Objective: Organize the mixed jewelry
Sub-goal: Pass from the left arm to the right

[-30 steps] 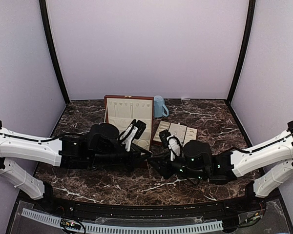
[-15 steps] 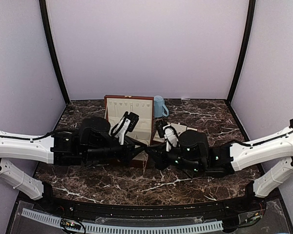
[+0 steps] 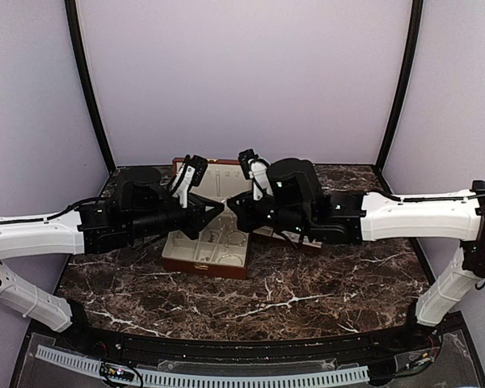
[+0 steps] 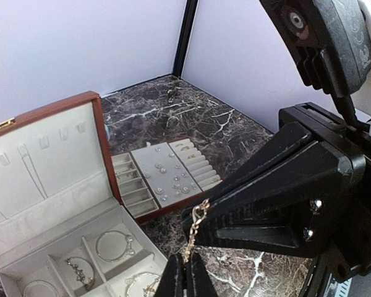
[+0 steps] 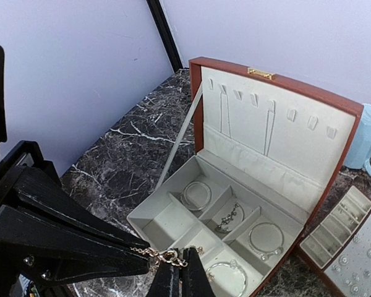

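Observation:
A short gold chain [image 4: 196,230] is stretched between my two grippers, above the front edge of the open reddish-brown jewelry box [image 3: 202,267]. My left gripper [image 4: 187,273] is shut on its lower end. My right gripper [image 5: 180,272] is shut on the clasp end [image 5: 172,256]. In the top view, the left gripper [image 3: 220,212] and right gripper [image 3: 233,208] meet tip to tip over the box. Silver bracelets [image 5: 265,239] lie in the box's cream compartments. Tiny silvery pieces of the mixed jewelry [image 4: 167,177] dot the flat cream tray [image 4: 195,162] beside the box.
The box lid [image 5: 272,120] stands upright at the back. A light-blue mug [image 5: 365,143] sits behind the tray [image 5: 352,250], right of the lid. Dark marble table [image 3: 307,283] surrounds them, with purple walls on three sides.
Both arms rose and swung toward the back, bringing their tips together over the box. The right gripper closed onto the chain that the left one holds.

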`<state>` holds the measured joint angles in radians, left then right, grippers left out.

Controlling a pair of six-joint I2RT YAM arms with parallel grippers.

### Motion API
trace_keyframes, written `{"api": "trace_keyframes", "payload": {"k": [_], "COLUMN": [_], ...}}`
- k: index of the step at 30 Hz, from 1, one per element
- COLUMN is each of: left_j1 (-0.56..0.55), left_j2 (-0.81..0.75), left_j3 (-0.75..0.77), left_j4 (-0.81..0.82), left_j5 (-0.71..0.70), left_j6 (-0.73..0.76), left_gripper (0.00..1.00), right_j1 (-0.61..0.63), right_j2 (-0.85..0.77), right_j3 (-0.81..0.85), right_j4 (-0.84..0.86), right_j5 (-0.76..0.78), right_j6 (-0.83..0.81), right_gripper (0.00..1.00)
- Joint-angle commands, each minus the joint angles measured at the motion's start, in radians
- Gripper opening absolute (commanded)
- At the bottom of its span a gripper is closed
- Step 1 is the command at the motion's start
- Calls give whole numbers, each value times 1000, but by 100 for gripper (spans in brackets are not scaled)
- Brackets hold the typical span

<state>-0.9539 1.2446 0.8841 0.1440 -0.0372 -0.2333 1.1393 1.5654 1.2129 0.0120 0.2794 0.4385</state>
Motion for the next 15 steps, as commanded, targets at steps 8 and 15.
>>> {"api": "trace_keyframes", "payload": {"k": [8, 15], "left_j1": [181, 252], "left_j2": [31, 94], "left_j3": [57, 74], "left_j4": [10, 59], "left_j5": [155, 208], "left_j6": [132, 155], "left_gripper": [0, 11], "right_j1": [-79, -124], "right_j2": [191, 306], "right_j3": [322, 503], "right_j4": [-134, -216], "right_j5": [46, 78], "right_j6": [-66, -69], "right_gripper": [0, 0]}}
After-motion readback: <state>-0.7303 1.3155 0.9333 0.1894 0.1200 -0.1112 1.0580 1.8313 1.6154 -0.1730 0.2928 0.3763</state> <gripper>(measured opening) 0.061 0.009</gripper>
